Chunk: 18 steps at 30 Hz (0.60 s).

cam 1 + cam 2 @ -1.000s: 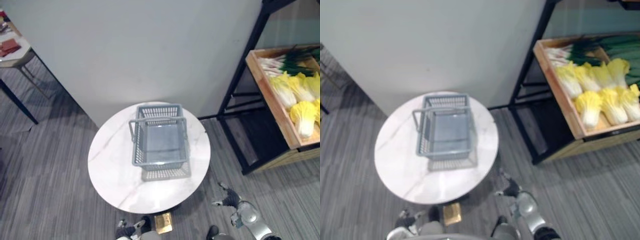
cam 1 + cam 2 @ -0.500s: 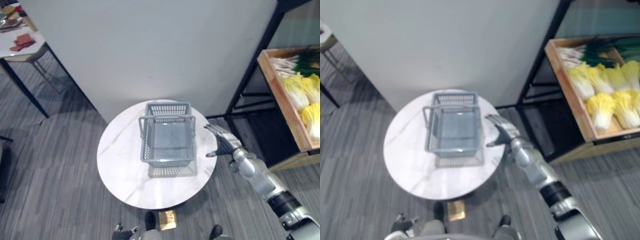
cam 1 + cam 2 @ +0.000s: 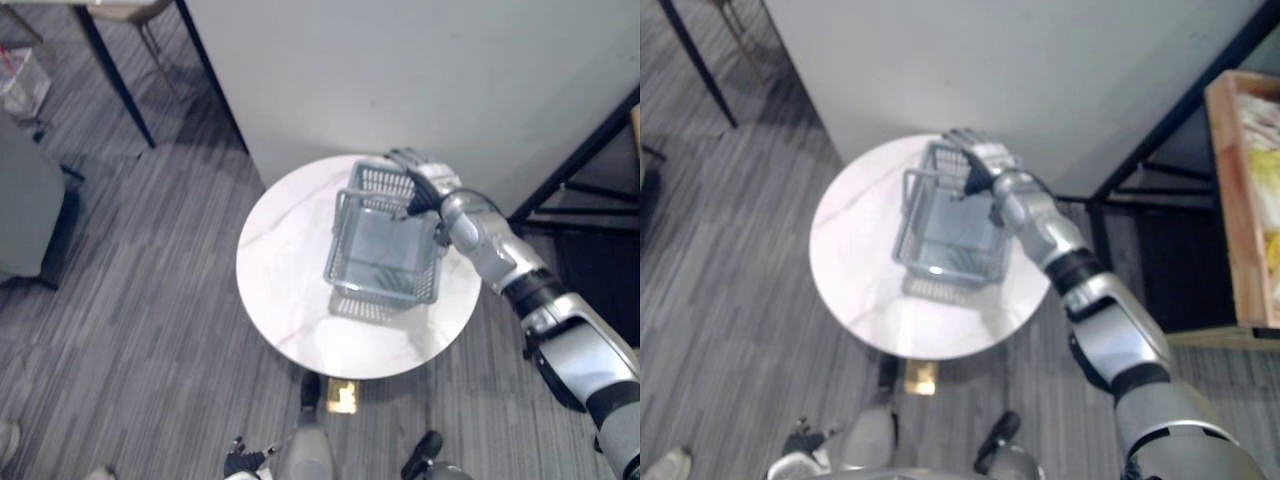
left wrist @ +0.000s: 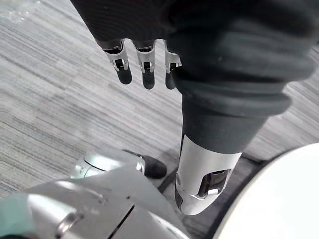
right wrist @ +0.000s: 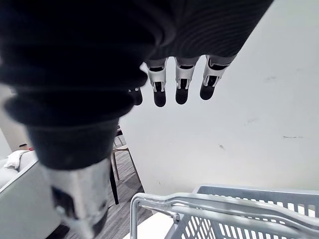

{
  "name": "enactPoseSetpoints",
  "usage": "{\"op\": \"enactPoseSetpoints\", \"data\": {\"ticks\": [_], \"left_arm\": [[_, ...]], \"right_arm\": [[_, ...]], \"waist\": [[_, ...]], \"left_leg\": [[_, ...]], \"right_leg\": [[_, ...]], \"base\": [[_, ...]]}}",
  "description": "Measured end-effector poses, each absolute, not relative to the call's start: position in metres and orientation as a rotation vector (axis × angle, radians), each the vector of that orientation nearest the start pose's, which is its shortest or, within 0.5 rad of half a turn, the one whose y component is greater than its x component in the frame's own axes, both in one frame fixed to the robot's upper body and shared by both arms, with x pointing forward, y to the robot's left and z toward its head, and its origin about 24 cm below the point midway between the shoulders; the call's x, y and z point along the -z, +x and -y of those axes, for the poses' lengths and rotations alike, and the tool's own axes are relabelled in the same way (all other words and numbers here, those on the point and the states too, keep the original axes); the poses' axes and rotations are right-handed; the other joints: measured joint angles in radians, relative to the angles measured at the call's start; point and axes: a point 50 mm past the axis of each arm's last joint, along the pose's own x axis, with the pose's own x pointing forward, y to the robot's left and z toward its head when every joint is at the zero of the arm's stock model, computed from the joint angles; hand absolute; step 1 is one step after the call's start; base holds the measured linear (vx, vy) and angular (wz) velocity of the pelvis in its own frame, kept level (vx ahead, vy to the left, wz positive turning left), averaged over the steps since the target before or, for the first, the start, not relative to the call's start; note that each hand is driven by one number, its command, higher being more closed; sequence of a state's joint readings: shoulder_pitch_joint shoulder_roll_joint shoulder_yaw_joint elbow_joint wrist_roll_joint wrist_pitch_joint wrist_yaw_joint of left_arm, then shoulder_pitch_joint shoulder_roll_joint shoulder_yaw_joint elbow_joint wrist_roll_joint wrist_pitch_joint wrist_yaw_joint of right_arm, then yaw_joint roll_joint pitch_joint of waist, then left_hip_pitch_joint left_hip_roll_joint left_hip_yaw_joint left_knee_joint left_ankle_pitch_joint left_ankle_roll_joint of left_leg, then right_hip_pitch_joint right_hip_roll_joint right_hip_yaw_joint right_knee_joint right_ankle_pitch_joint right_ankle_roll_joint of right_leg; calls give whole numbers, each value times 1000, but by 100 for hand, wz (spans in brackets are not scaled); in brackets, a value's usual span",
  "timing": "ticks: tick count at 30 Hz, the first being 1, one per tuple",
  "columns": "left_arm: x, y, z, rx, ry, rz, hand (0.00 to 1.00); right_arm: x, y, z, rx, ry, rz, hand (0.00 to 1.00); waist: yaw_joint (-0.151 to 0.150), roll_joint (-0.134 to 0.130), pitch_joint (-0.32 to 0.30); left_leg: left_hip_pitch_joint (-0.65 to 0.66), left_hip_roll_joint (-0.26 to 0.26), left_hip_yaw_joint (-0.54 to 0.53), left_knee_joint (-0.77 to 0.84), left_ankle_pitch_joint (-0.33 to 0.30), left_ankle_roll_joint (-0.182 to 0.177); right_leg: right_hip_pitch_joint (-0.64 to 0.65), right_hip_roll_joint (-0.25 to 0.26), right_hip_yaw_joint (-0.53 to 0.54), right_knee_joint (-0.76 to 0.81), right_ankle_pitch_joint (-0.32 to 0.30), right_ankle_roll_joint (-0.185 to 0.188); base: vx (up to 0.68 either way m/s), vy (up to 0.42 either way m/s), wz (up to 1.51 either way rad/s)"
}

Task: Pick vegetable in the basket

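Vegetables (image 3: 1267, 165): none picked yet, so the task looks to be at its very start.

Nearest, the left hand (image 4: 146, 63) hangs low by the robot's side over the grey floor (image 4: 45, 99). Its fingers are straight and loosely side by side, and it holds nothing.

Next out is the round white marble table (image 3: 290, 285), with the grey plastic basket (image 3: 383, 291) standing upright on it, toward the far side. The basket is empty and its bottom is bare.

The right hand (image 3: 425, 186) reaches out over the basket's far rim. In the right wrist view its fingers (image 5: 180, 84) hang straight and slightly apart, with nothing in them. They are above the basket handle (image 5: 199, 204) and not touching it.

Farthest, off to the robot's right, a wooden crate (image 3: 1228, 190) sits on a black shelf frame (image 3: 1165, 125). The yellow leafy vegetables lie in that crate, well apart from the basket and from both hands.

Everything is left to do: lift the basket by its handle with the right hand, grasp one vegetable and put it in the basket. My guess is that grasping the basket handle and lifting the basket comes next.
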State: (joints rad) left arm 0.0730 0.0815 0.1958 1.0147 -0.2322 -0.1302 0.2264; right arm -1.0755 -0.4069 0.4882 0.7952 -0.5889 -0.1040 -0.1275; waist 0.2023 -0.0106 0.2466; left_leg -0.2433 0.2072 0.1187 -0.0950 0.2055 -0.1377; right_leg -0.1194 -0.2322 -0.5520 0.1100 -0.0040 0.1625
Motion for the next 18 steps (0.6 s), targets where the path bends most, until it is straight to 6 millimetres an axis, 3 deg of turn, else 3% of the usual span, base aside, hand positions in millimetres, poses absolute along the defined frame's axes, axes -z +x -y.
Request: {"op": "enactPoseSetpoints", "data": {"ticks": [5,18], "left_arm": [[142,125,-223,-582,-106,-868,0],[128,163,-211,-523,-108,-762,0]], "right_arm": [[-234,417,130,25,-1244,433,0],[-254,425,172,209,-1187,324,0]], "waist": [[13,1,63],[10,32,151]], "left_leg": [[-38,-21,-21,0,7,9],[-91,-43,-59,0,18,13]], "right_leg": [[-27,-22,-16,12,0,1],[-55,-37,-50,15,0,2]], "base": [[18,31,14],[39,-15,8]]}}
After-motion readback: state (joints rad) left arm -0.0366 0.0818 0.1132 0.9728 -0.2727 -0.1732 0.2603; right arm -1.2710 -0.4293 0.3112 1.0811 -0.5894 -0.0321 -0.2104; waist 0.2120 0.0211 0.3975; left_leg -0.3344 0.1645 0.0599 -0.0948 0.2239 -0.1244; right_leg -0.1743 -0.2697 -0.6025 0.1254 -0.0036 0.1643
